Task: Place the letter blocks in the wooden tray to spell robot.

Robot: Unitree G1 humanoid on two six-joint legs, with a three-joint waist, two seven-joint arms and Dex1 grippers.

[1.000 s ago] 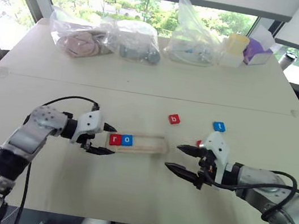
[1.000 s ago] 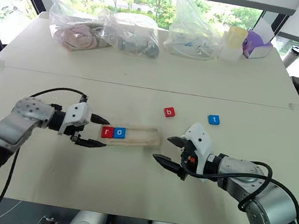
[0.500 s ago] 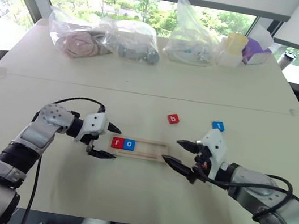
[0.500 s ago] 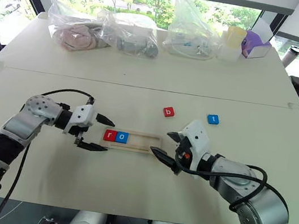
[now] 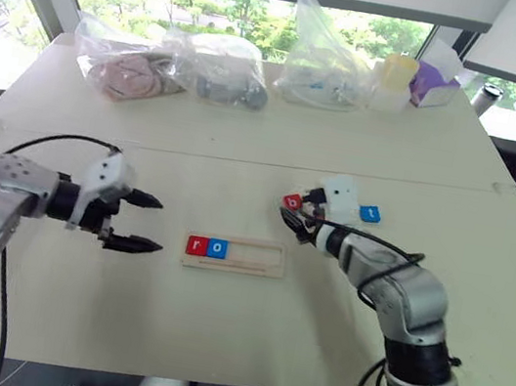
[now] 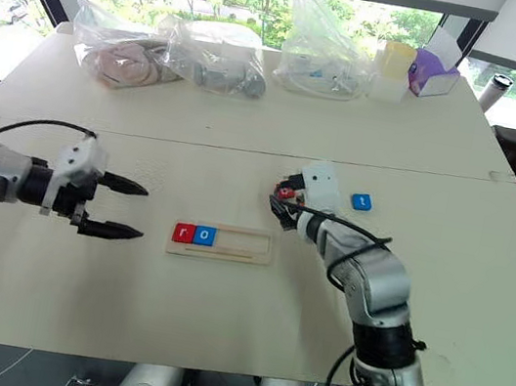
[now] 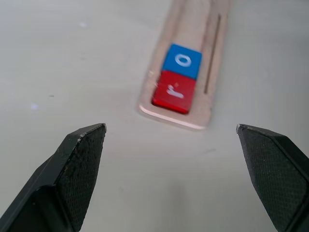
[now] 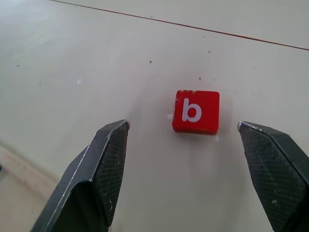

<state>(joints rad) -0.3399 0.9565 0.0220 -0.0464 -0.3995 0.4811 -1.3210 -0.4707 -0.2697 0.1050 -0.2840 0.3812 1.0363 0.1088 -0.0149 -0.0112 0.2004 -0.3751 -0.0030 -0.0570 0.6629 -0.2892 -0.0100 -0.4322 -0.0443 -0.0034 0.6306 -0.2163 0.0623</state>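
With right tool (image 8: 183, 126) spread around b (image 8: 196, 111), I fear off-centre pinch skids it across table (image 5: 216, 325); left tool (image 5: 139, 223) empty, released beside tray (image 5: 247, 261).

I get bright daylight from the windows (image 5: 238, 16) behind; the surface (image 5: 248, 132) is evenly lit with soft shadows, and the near pincer fingertips (image 7: 79, 159) are slightly blurred.

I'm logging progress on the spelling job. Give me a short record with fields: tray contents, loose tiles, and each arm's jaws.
tray: wooden tray holds red r and blue o at its left end, the rest bare
loose tiles: red b and blue t on the table
left gripper: jaws open, left of the tray, holding nothing
right gripper: jaws open, pointing at the b, not touching it
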